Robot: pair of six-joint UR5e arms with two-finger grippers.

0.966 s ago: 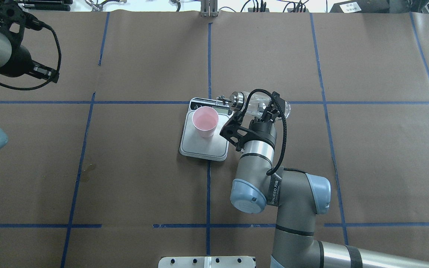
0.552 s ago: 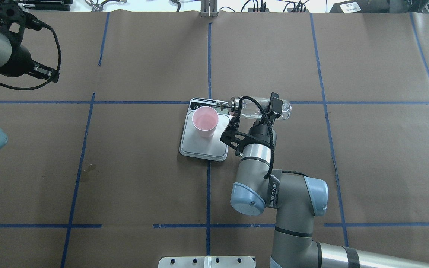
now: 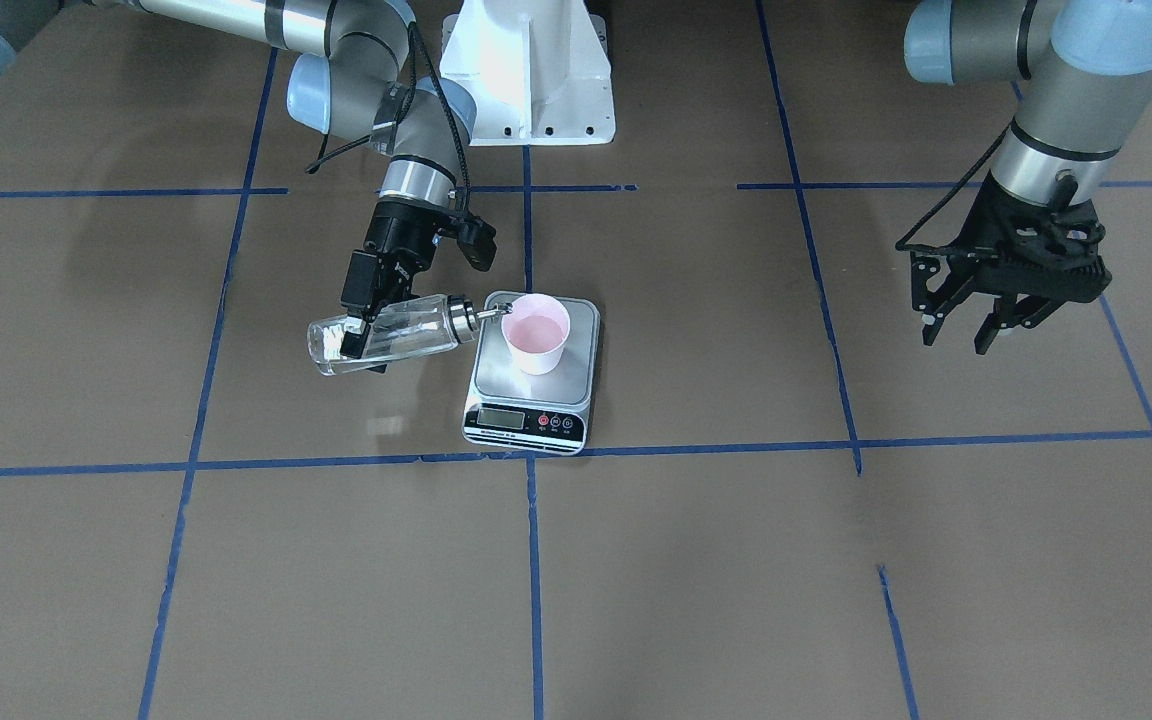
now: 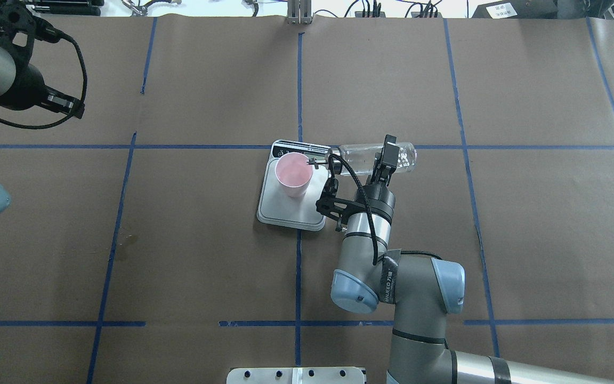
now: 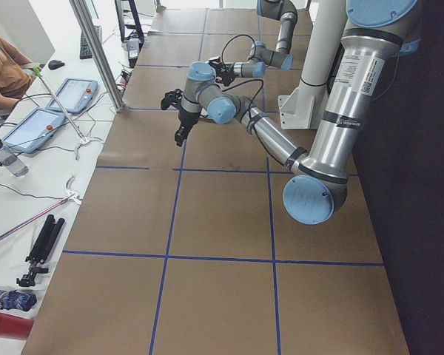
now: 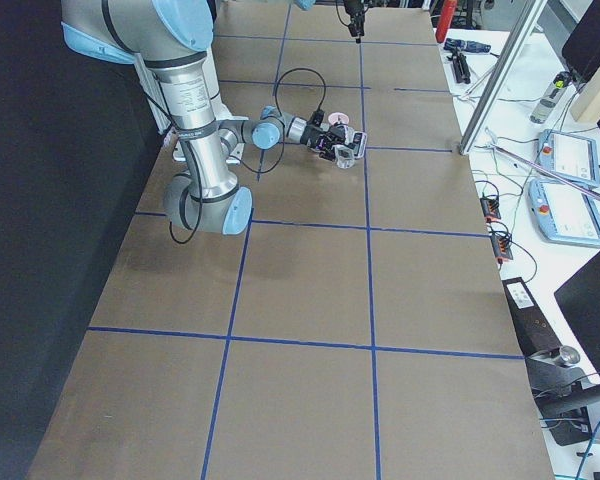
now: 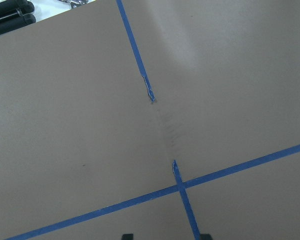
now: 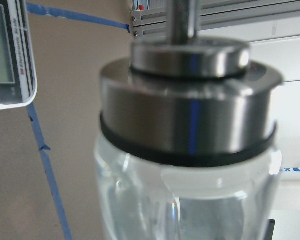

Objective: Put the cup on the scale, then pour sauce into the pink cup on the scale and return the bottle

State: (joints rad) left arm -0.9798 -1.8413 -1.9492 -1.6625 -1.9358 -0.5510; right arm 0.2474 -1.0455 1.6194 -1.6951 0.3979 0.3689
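Observation:
The pink cup (image 3: 536,336) (image 4: 294,173) stands upright on the silver scale (image 3: 496,386) (image 4: 285,212). My right gripper (image 3: 358,340) (image 4: 387,157) is shut on the clear glass bottle (image 3: 401,335) (image 4: 360,156). The bottle lies almost level beside the scale, and its metal spout (image 4: 313,160) reaches over the cup's rim. The clear sauce barely shows. In the right wrist view the metal collar (image 8: 190,120) fills the frame, with the scale's display (image 8: 7,55) at the left. My left gripper (image 3: 971,325) (image 4: 66,104) is open and empty, far away.
The robot's white base (image 3: 526,70) stands behind the scale. A white plate edge (image 4: 296,376) shows at the near table edge. Blue tape lines cross the brown paper. The left wrist view shows mostly paper and a tape crossing (image 7: 179,187).
My right wrist has rolled a little. The bottle has tipped lower, and its spout has moved from over the scale's display to over the cup's rim. The left arm is unchanged.

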